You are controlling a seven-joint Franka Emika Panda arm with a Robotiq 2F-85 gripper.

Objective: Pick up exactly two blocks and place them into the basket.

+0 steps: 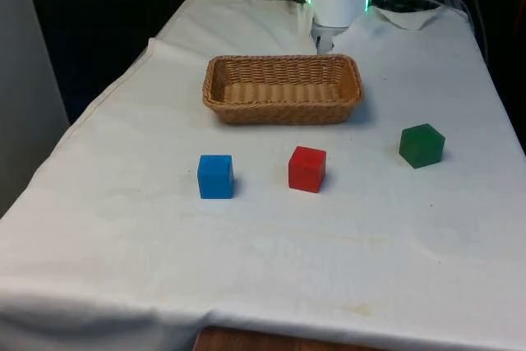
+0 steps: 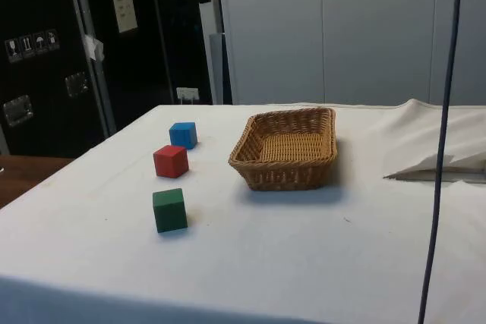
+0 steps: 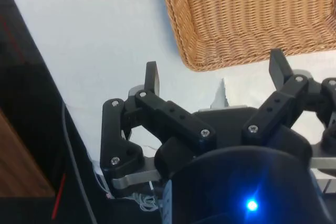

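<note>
Hand (image 3: 216, 74) spread wide, ungrasping, near basket (image 1: 283, 107) — blue block (image 1: 215, 177), red block (image 1: 307, 169), green block (image 1: 422, 145) on cloth.

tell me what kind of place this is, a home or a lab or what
Most likely a robot test lab, not a home: a table under a plain white cloth, three coloured blocks laid in a row beside a wicker basket, and dark equipment cabinets behind.

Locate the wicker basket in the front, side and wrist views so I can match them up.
Front view: basket sits centre, beyond the row of three blocks, the red block nearest its middle.
Side view: basket sits centre, with the blocks to its left.
Wrist view: basket lies beyond the open gripper.
Shared landmark: the white cloth under everything.
</note>
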